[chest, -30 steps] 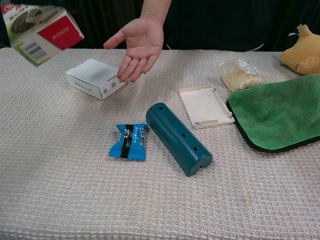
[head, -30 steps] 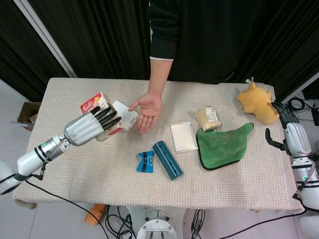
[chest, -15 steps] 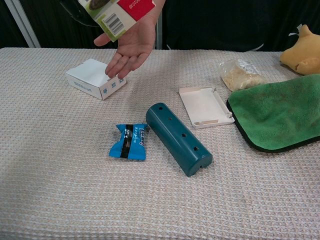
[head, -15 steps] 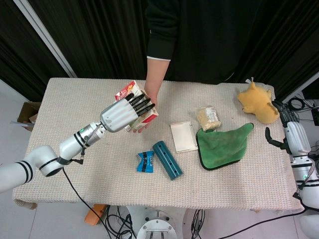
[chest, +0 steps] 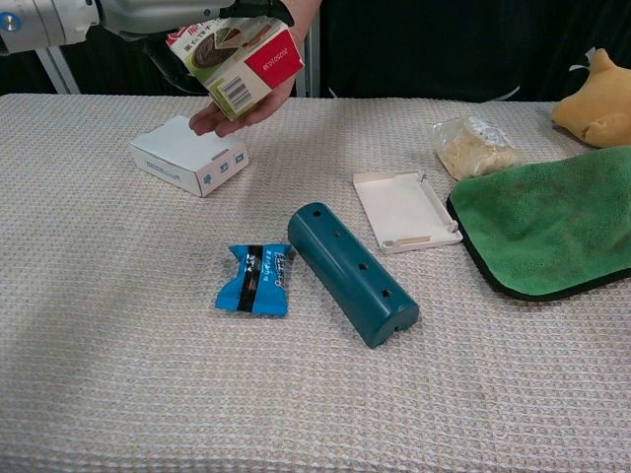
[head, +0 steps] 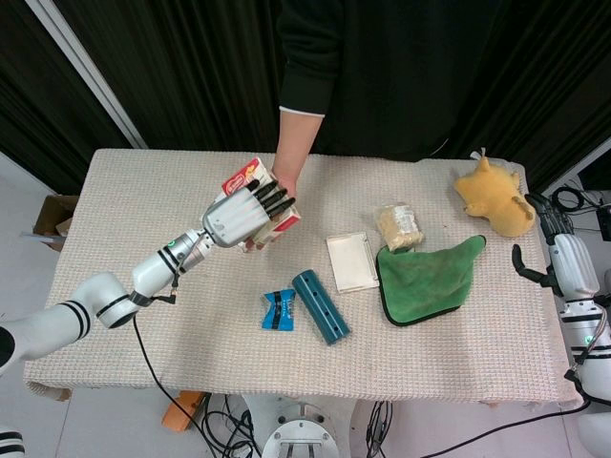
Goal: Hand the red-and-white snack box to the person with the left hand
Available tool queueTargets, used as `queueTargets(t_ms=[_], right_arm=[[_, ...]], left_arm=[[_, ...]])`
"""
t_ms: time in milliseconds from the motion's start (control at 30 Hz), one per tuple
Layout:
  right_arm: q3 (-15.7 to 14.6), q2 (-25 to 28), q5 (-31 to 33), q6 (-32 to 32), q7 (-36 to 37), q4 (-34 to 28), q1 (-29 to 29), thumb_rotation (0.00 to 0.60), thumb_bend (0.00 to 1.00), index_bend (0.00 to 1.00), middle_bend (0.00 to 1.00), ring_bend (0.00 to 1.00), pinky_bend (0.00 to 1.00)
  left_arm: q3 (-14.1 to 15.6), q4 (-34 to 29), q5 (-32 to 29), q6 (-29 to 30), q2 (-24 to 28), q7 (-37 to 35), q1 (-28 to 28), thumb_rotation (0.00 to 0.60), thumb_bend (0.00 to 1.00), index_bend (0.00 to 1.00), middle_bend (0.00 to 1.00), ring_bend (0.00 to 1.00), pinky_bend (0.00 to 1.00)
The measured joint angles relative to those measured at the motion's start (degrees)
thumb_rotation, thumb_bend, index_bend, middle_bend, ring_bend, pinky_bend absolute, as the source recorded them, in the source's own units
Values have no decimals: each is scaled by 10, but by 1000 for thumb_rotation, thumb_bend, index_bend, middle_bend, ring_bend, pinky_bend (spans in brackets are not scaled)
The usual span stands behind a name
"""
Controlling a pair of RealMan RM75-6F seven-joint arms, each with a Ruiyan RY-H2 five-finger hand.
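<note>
Box (chest: 235, 61), probably light, stiff cardboard, sat gripped broadside by left hand (head: 241, 212), over person's palm (chest: 240, 111) at twelve o'clock.

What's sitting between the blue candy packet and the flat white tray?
The teal tube with little holes lies between the blue candy packet and the flat white tray. Both the chest view and the head view show it.

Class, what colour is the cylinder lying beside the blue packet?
Dark teal cylinder; clearest in chest view.
</note>
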Motion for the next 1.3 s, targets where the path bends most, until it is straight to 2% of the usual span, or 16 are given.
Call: queueTargets(t_ms=[100, 167, 533, 767, 1067, 1200, 1300], right_arm=[[0, -2, 1, 0, 0, 2, -1, 600, 449, 0, 0, 0, 44], [-1, -3, 2, -1, 1, 3, -1, 600, 449, 0, 0, 0, 44], [-1, 0, -1, 6, 3, 4, -5, 600, 450, 0, 0, 0, 44], [2, 3, 0, 10, 8, 6, -7, 600, 450, 0, 0, 0, 44], [2, 3, -3, 12, -3, 3, -6, 600, 449, 0, 0, 0, 43], [-2, 2, -10, 24, -46, 9, -10, 600, 446, 0, 0, 0, 13], [-9, 2, -11, 37, -122, 13, -19, 600, 438, 0, 0, 0, 0]], left_arm=[[3, 3, 9, 13, -1, -9, -1, 600, 185, 27, 53, 128, 280], [3, 5, 11, 21, -2, -15, -2, 600, 161, 19, 29, 107, 251], [3, 2, 3, 22, -2, -2, -3, 600, 121, 15, 27, 92, 219], [-7, -25, -7, 40, 28, 9, 7, 600, 116, 14, 22, 79, 205], [-23, -132, -36, 87, 123, 40, 54, 600, 50, 25, 21, 80, 204], [-17, -220, -84, 110, 192, 72, 113, 594, 47, 36, 42, 80, 204], [-2, -298, -134, 139, 248, 94, 181, 477, 43, 37, 50, 79, 202]])
